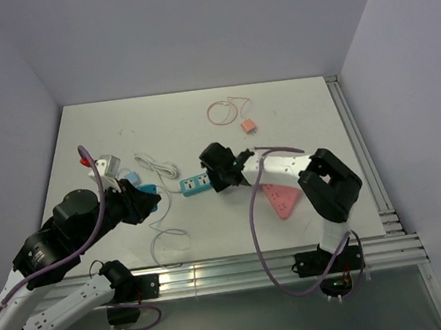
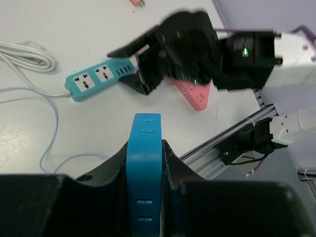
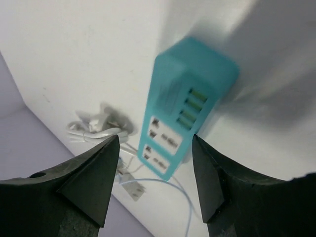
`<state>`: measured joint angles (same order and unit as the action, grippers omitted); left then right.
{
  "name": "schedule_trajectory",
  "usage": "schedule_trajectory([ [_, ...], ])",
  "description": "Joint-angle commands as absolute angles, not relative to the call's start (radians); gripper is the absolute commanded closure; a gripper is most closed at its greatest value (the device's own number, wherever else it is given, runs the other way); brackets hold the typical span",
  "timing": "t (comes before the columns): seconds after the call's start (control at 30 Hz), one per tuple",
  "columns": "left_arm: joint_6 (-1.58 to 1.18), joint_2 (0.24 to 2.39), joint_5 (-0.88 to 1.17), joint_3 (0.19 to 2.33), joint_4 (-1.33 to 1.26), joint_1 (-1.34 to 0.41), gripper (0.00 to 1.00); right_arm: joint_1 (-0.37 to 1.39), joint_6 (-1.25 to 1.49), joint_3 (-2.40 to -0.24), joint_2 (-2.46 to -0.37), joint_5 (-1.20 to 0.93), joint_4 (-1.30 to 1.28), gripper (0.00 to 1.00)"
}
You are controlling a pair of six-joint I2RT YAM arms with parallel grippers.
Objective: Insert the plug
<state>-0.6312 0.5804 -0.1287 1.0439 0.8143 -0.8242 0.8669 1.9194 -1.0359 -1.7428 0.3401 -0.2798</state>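
Observation:
My left gripper (image 1: 141, 201) is shut on a blue plug (image 1: 151, 191) and holds it left of the teal power strip (image 1: 195, 184). In the left wrist view the blue plug (image 2: 144, 163) stands upright between my fingers (image 2: 173, 163), and the teal strip (image 2: 96, 78) lies ahead on the table. My right gripper (image 1: 223, 171) is open at the strip's right end. In the right wrist view the strip (image 3: 182, 98) lies between my two spread fingers (image 3: 94, 182), with its sockets facing up.
A pink triangular power strip (image 1: 281, 198) lies under the right arm. An orange plug (image 1: 248, 126) with a thin pink cable (image 1: 219, 111) lies at the back. A coiled white cable (image 1: 157, 165) and a white adapter (image 1: 108, 165) lie at the left.

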Motion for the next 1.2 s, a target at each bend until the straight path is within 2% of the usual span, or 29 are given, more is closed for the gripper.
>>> schedule_trajectory([
  [0.0, -0.609, 0.584, -0.104, 1.045, 0.765, -0.822, 1.0, 0.793, 1.748, -1.295, -1.822, 0.249, -0.42, 0.32],
  [0.1, -0.603, 0.583, -0.089, 1.039, 0.761, -0.822, 1.0, 0.779, 1.615, -1.522, -1.945, 0.216, -0.639, 0.31],
  [0.17, -0.601, 0.581, -0.086, 1.035, 0.756, -0.822, 1.0, 0.787, 1.583, -1.569, -1.982, 0.216, -0.705, 0.3],
  [0.53, -0.594, 0.569, -0.066, 1.025, 0.744, -0.822, 1.0, 0.844, 1.689, -1.471, -1.827, 0.209, -0.804, 0.32],
  [0.9, -0.589, 0.568, -0.048, 1.043, 0.752, -0.822, 1.0, 0.828, 1.796, -1.66, -2.015, 0.201, -0.894, 0.33],
  [1.17, -0.577, 0.571, -0.034, 1.032, 0.744, -0.822, 1.0, 0.825, 1.901, -1.641, -2.01, 0.224, -0.931, 0.32],
])
